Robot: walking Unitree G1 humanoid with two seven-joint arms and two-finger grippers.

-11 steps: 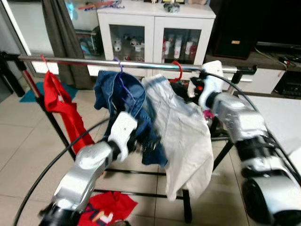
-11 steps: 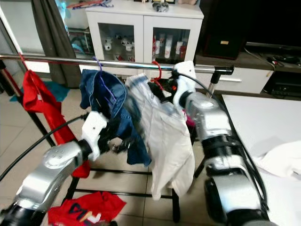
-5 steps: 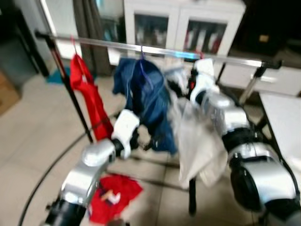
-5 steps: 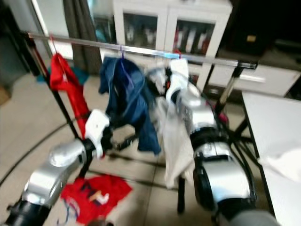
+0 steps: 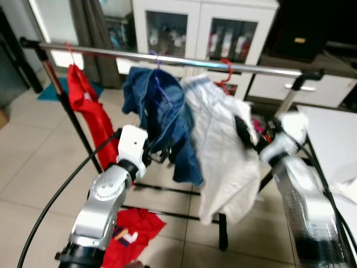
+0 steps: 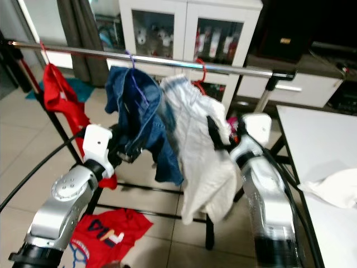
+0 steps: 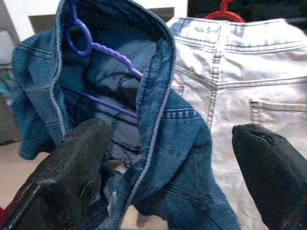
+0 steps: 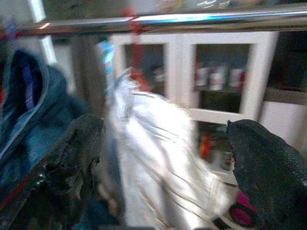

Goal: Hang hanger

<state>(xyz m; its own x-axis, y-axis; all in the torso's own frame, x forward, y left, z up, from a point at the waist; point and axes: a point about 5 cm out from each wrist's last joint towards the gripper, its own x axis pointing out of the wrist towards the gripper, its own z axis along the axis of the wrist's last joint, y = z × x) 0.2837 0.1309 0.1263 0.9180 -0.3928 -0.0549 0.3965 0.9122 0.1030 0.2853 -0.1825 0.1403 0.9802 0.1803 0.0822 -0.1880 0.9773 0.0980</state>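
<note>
A silver rail (image 5: 184, 60) carries three hangers. A red garment (image 5: 85, 106) hangs at its left end. Blue denim (image 5: 162, 109) sits on a purple hanger (image 7: 103, 50) in the middle. White jeans (image 5: 223, 151) hang from a red hanger (image 5: 225, 71) beside it. My left gripper (image 5: 160, 154) is open, just in front of the lower part of the denim with nothing held. My right gripper (image 5: 244, 132) is open at the right side of the white jeans, well below the rail; its fingers (image 8: 62, 177) stand wide apart.
More red clothing (image 5: 134, 231) lies on the tiled floor under the rack. A white glass-door cabinet (image 5: 201, 28) stands behind the rail. A white table (image 6: 334, 145) with a white cloth (image 6: 334, 187) is at my right. A black cable (image 5: 56, 190) loops at my left.
My right gripper has moved level from near the red hanger to beside the white jeans. The head camera has shifted; my left gripper stays by the denim.
</note>
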